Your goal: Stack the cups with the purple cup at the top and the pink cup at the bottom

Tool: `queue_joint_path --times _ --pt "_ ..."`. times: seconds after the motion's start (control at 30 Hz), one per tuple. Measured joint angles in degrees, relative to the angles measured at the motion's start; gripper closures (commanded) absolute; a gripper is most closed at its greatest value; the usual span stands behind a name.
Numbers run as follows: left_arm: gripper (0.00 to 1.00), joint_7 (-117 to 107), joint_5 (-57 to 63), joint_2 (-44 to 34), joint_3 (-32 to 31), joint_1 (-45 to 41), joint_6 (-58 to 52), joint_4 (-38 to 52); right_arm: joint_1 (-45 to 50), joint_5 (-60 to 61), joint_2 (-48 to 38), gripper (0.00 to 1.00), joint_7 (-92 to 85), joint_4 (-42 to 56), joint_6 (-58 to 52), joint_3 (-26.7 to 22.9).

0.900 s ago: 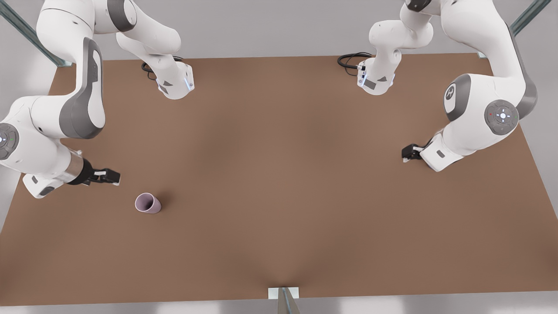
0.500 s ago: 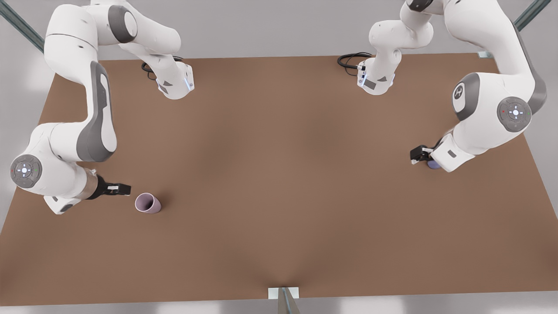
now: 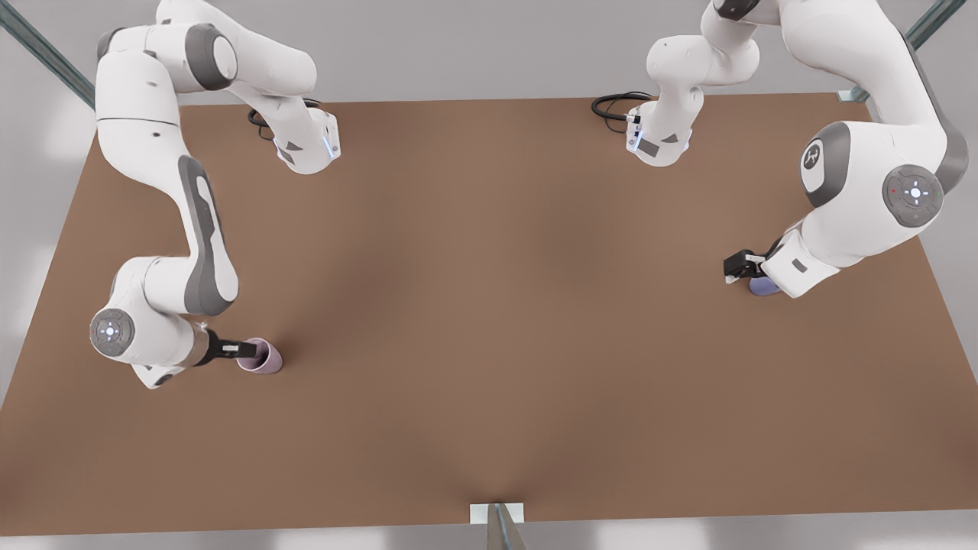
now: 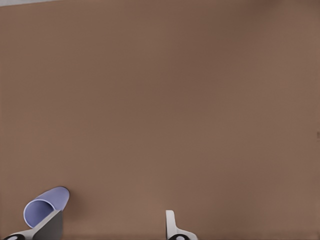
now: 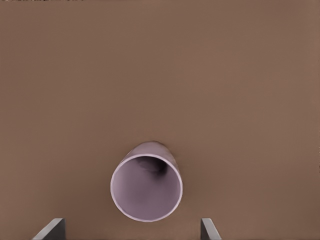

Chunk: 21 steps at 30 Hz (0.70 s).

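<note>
Cups, 2 of them, stand far apart on the plain brown table. We see the small pale mauve-pink tapered cup upright near the front view's left edge, its mauve inside facing the right wrist camera. Our right gripper is right at this pink cup, and its 2 fingers stand spread wide, 1 on each side of the rim without touching it.

Toward the front view's right edge, the small bluish lavender-purple tapered cup is half hidden under our left arm. Our left gripper is just beside it, fingers set wide apart; in the left wrist view the purple cup is next to 1 finger, and we cannot tell whether they touch.

Between the 2 cups the whole middle of the table is bare, with open board toward the near edge as well.
</note>
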Motion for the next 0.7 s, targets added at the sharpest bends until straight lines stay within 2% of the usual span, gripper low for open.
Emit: queue_joint_path --times 0.2,0.4,0.43,0.47,0.5,0.53,0.63,0.7 --pt "0.0 0.1 0.0 -0.51 0.0 0.0 -0.43 0.0 -0.99 -0.18 4.74 0.0 -0.08 -0.35 4.25 -0.23" --pt "0.0 0.19 -0.01 -0.4 -0.13 0.08 -1.01 0.0 -1.66 -0.42 5.2 0.0 -0.75 -3.06 6.31 -0.32" --pt "0.0 0.2 -0.04 -0.36 -0.34 0.11 -1.04 0.0 -1.75 -0.49 5.29 0.1 -0.92 -3.55 6.83 -0.33" --pt "0.0 0.21 -0.09 -0.15 -0.52 0.05 -1.04 0.0 -1.84 -0.59 5.54 0.3 -1.1 -3.99 7.42 -0.37" --pt "0.0 0.21 -0.13 0.02 -0.61 -0.03 -1.08 0.0 -1.87 -0.67 5.89 0.43 -1.29 -4.2 7.92 -0.4" --pt "0.0 0.22 -0.14 0.21 -0.61 -0.1 -1.1 0.0 -1.88 -0.86 6.45 0.48 -1.5 -4.15 8.35 -0.41" --pt "0.0 0.18 -0.17 0.56 -0.67 -0.02 -1.16 -0.01 -1.89 -1.42 7.56 0.49 -1.95 -3.98 9.65 -0.42" --pt "0.0 0.17 -0.2 0.49 -0.69 -0.01 -1.19 0.0 -1.9 -1.69 7.78 0.53 -2.15 -3.89 10.37 -0.41"
